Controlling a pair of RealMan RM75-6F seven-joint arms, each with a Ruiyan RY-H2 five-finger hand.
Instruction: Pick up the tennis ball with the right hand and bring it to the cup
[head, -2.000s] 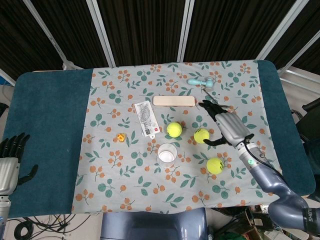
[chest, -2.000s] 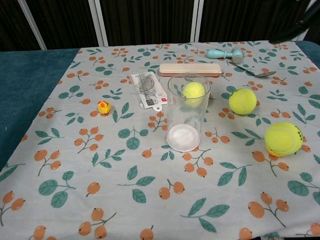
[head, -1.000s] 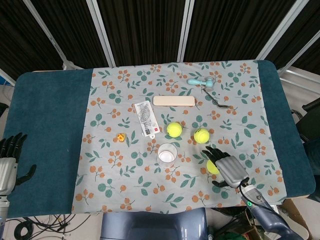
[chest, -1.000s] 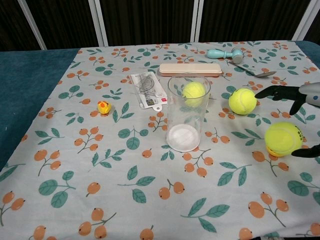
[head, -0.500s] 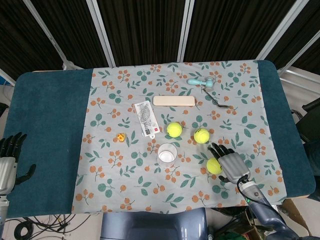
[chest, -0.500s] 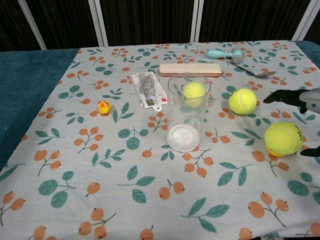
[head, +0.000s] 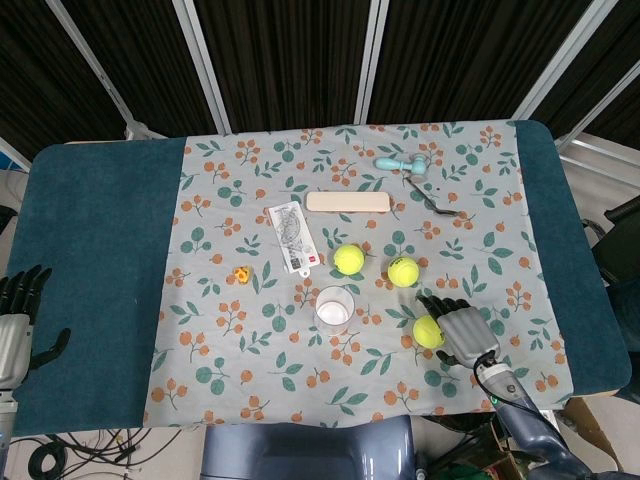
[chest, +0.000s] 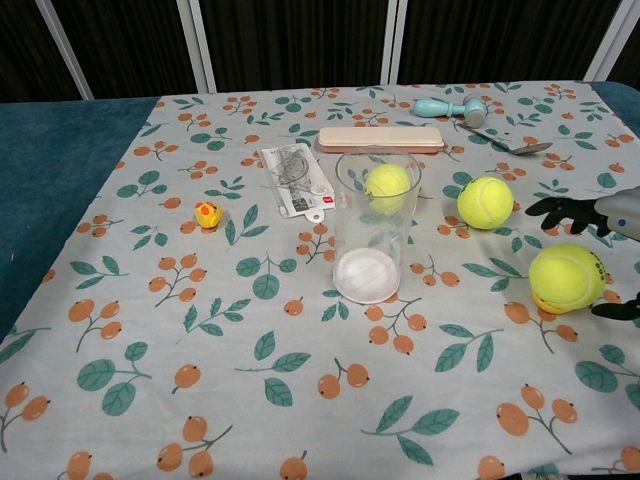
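- My right hand (head: 462, 333) sits at the near right of the floral cloth (head: 250, 330), just beside the nearest tennis ball (head: 428, 331); its fingers (chest: 560, 211) are spread apart around the ball, with nothing clamped yet.
- In the chest view the ball (chest: 566, 278) lies on the cloth between the dark fingertips behind it and a thumb tip at the frame's right edge. I cannot tell whether any of them touches it.
- The clear cup (head: 333, 308) stands upright, well to the left of that ball.
- Two more tennis balls rest on the cloth: a second ball (head: 403, 270) and a third ball (head: 349, 259), both beyond the cup.
- My left hand (head: 18, 325) is at the far left edge over the teal table (head: 100, 230), fingers apart, holding nothing.
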